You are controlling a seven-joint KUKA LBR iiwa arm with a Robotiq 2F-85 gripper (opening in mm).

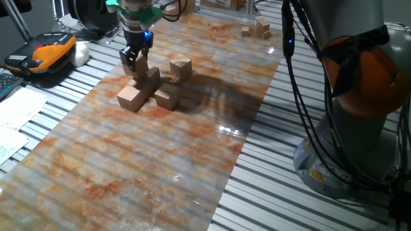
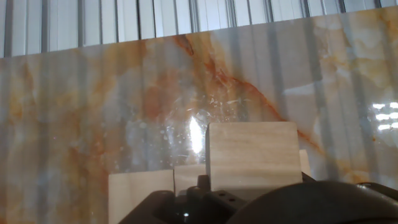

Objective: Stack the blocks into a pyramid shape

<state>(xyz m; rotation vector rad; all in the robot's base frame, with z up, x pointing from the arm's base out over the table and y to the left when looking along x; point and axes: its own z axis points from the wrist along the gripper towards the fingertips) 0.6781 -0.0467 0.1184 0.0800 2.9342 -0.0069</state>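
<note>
Light-tan wooden blocks cluster on the marbled mat point(image 1: 192, 147) at the back left. One block point(image 1: 131, 97) lies front left, another point(image 1: 167, 96) beside it, a third point(image 1: 152, 76) just behind them, and one point(image 1: 181, 68) stands apart at the back right. My gripper point(image 1: 136, 68) hangs over the cluster's left rear, shut on a block point(image 1: 140, 67) held just above the others. In the hand view the held block point(image 2: 254, 155) fills the lower middle. Tops of two lower blocks point(image 2: 140, 193) point(image 2: 189, 177) show to its left. The fingertips are hidden there.
A heap of smaller wooden pieces point(image 1: 257, 29) lies at the mat's far end. An orange and black device point(image 1: 45, 54) and papers point(image 1: 19, 109) sit on the slatted table at the left. The arm's base and cables point(image 1: 359, 96) stand at the right.
</note>
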